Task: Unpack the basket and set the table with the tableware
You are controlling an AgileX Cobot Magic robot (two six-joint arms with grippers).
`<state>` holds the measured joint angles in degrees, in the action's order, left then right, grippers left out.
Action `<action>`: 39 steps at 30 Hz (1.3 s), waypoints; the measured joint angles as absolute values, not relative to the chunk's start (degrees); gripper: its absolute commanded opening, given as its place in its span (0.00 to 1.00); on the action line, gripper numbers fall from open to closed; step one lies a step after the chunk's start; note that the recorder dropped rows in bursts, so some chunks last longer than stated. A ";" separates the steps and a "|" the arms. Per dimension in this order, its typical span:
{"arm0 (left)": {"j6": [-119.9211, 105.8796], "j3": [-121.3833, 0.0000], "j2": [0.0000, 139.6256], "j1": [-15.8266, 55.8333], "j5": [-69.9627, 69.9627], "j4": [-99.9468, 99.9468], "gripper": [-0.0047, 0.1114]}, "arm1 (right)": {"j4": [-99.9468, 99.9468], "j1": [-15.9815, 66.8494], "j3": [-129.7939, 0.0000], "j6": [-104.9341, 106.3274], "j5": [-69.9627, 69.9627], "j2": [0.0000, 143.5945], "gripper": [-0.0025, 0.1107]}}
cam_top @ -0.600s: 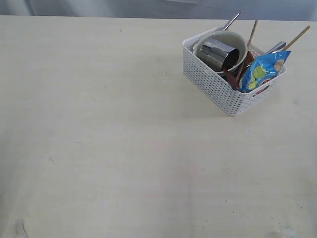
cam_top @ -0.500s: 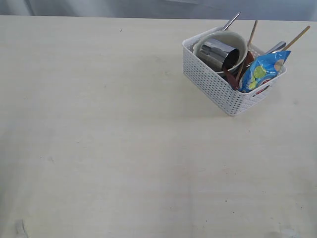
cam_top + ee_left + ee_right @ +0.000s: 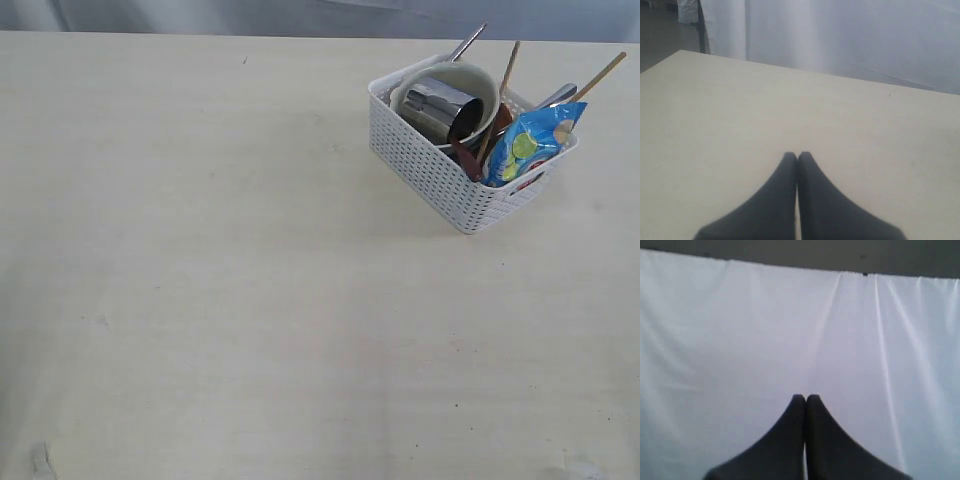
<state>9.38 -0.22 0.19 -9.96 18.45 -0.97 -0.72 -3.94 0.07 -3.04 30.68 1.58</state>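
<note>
At the wrist cameras, the left gripper (image 3: 797,154) is clenching empty jaws above the bare table (image 3: 250,300), and the right gripper (image 3: 805,396) is likewise pressing shut on nothing, facing a white curtain (image 3: 765,330). Toward the tabletop's far right, the basket (image 3: 430,168) is sitting, holding the steel cup (image 3: 440,108) lying in the cream bowl (image 3: 480,82), with chopsticks (image 3: 600,74) and a blue packet (image 3: 525,145) leaning out.

Blue snack packet (image 3: 527,143) is at the far right, propped upright with yellow-green print showing. Wrinkly white curtain (image 3: 740,340) hangs behind.
</note>
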 measured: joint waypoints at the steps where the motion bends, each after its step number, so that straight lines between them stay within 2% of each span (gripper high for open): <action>1: 9.38 -0.22 0.19 -9.96 18.45 -0.97 0.04 | -0.72 -3.94 0.07 -4.26 32.22 1.58 0.02; 6: 9.38 -0.22 0.19 -9.96 18.45 -0.97 0.04 | -2.58 -3.94 -0.56 -13.37 41.69 3.35 0.02; 8: 9.38 -0.22 0.19 -9.96 18.45 -0.97 0.04 | -2.84 -3.94 -4.13 -16.09 40.44 6.46 0.02; 15: 9.38 -0.22 0.19 -9.96 18.45 -0.97 0.04 | -2.73 -3.94 -32.48 -11.63 22.44 31.14 0.02; 22: 9.38 -0.22 0.19 -9.96 18.45 -0.97 0.04 | -2.59 -3.94 -60.77 -5.58 -8.59 63.50 0.03; 24: 9.38 -0.22 0.19 -9.96 18.45 -0.97 0.04 | -2.50 -4.34 -66.27 -5.35 -17.81 70.95 0.13; 26: 9.38 -0.22 0.19 -9.96 18.45 -0.97 0.04 | -2.36 -4.65 -70.75 -5.22 -25.04 77.96 0.29; 29: 9.38 -0.22 0.19 -9.96 18.45 -0.97 0.04 | -2.24 -4.89 -72.54 -6.33 -30.85 86.11 0.66; 30: 9.38 -0.22 0.19 -9.96 18.45 -0.97 0.04 | -2.24 -4.89 -72.59 -7.26 -31.76 88.58 0.72; 32: 9.38 -0.22 0.19 -9.96 18.45 -0.97 0.04 | -2.13 -4.89 -72.69 -9.64 -33.04 92.76 0.71; 37: 9.38 -0.22 0.19 -9.96 18.45 -0.97 0.04 | -1.29 -4.89 -72.73 -15.57 -31.71 98.22 0.53; 39: 9.38 -0.22 0.19 -9.96 18.45 -0.97 0.04 | -1.04 -4.89 -72.82 -17.53 -30.83 99.86 0.53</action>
<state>9.38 -0.22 0.19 -9.96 18.45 -0.97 -1.04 -4.89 -72.82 -17.53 -30.83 99.86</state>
